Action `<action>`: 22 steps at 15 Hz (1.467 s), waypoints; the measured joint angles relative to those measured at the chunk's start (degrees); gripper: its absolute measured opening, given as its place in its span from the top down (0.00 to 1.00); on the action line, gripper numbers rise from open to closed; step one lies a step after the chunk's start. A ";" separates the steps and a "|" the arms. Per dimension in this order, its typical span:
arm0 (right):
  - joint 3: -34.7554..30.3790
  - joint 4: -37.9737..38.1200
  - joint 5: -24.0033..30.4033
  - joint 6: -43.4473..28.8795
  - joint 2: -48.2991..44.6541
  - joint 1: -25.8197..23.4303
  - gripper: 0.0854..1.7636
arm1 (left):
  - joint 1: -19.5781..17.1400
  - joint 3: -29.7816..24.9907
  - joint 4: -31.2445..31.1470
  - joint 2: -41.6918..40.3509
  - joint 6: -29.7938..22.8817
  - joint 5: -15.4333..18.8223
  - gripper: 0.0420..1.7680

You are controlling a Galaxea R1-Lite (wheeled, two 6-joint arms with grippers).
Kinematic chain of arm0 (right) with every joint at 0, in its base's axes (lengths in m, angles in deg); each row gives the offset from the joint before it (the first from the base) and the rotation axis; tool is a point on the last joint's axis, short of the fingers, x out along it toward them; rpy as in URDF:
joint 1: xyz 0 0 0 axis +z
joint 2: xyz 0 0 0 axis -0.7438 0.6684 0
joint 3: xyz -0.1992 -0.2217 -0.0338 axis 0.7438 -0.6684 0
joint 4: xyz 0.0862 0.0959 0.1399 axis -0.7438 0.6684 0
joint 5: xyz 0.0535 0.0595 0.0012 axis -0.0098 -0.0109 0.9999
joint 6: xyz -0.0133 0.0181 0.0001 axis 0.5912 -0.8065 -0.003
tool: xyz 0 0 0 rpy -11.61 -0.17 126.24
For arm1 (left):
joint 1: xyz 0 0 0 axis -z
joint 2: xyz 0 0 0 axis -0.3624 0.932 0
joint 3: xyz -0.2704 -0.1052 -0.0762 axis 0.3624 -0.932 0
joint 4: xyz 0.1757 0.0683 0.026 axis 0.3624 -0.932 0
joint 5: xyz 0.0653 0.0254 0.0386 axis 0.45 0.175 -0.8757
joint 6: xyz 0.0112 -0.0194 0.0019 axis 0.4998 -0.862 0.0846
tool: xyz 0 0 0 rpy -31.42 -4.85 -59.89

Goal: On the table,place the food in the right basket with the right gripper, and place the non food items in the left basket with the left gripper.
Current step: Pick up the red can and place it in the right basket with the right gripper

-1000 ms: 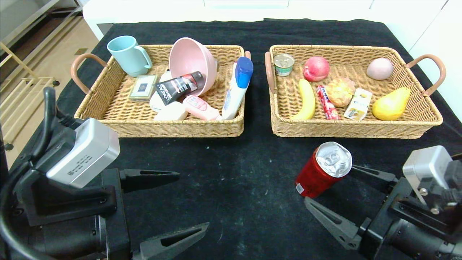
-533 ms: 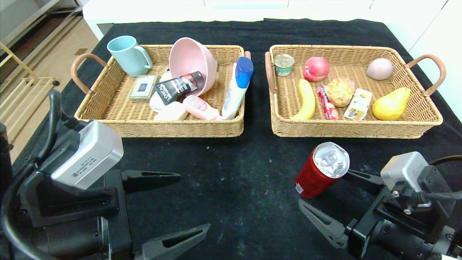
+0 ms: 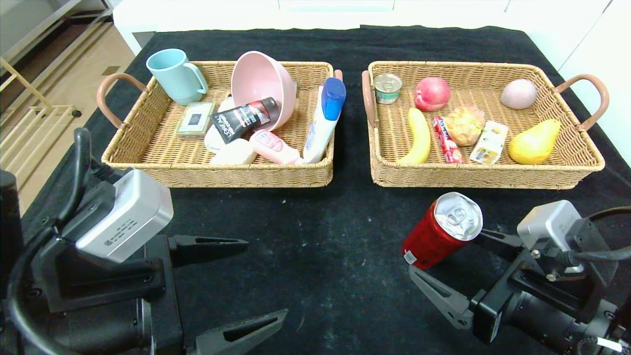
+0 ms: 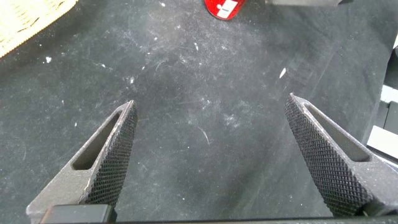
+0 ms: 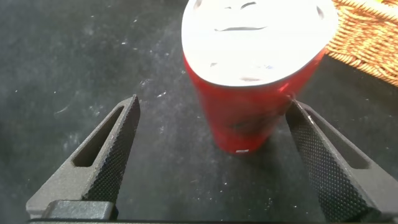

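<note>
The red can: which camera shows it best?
The head view: the whole red can stands on the table, beside the open right gripper. The right wrist view shows it close up, top cut off. The left wrist view catches only its base.

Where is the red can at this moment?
In the head view, the red can stands on the table, right side, before the right basket, between the open right pincer's fingers.

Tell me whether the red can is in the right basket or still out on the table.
Out. The red can stands on the table, in front of the right basket.
</note>
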 joint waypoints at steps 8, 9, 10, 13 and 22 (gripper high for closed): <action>1.45 -1.72 0.02 -0.22 1.38 -2.36 0.03 | 0.63 -0.35 0.09 0.21 0.04 0.00 0.03; 1.45 -2.73 0.05 -0.20 1.89 -2.47 0.03 | 0.72 -0.38 0.09 0.24 0.04 0.00 0.03; 1.45 -3.73 0.09 -0.20 2.36 -2.56 0.03 | 0.77 -0.38 0.11 0.32 0.02 0.00 0.03; 1.21 -4.78 0.13 -0.26 3.72 -2.61 0.03 | 0.83 -0.44 0.16 0.49 0.02 0.00 0.03; 1.05 -4.91 0.33 -0.26 4.55 -2.86 0.45 | 0.99 -0.60 0.16 0.55 0.09 0.00 0.03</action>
